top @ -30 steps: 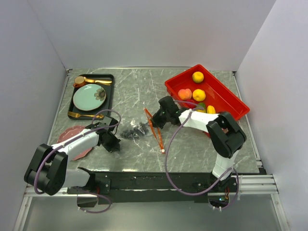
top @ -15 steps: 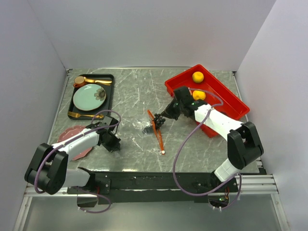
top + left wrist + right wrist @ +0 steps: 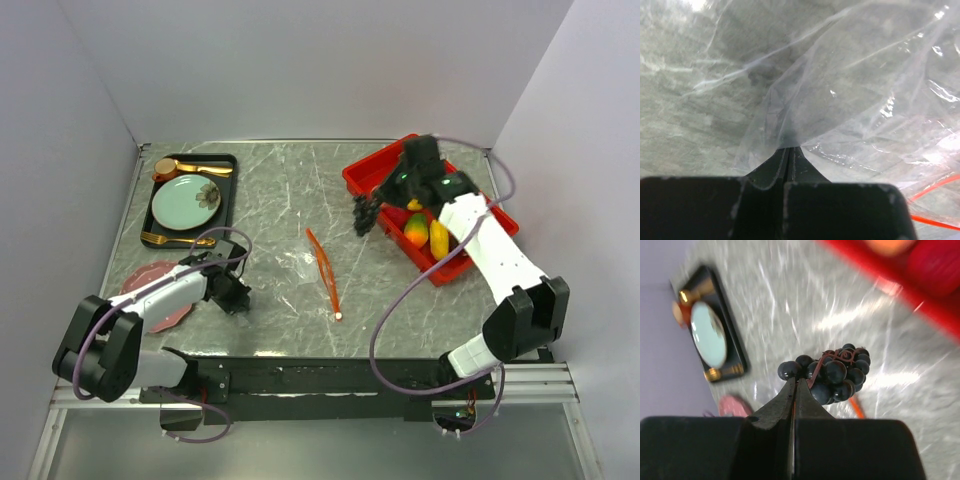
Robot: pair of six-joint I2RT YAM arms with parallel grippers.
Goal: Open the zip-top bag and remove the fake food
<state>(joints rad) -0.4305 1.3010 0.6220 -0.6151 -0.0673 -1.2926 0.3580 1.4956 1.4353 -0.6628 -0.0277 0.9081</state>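
A red tray (image 3: 372, 160) sits far right on the marble bench (image 3: 280, 180); far left, a black tray (image 3: 222, 226) holds 1 mint-green plate (image 3: 181, 204) and gold cutlery (image 3: 196, 168), with a pink plate (image 3: 141, 278) nearer

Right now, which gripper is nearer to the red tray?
Right. The right gripper holds grapes just beside the red tray; the left gripper pinches the bag, far to its left.

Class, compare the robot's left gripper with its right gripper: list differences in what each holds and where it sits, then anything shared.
The left gripper pinches clear film of the zip-top bag; the right gripper pinches a dark purple grape bunch. The left gripper sits at the table's near-left; the right gripper reaches far right, beside the red tray. Shared: both have jaws shut on something.
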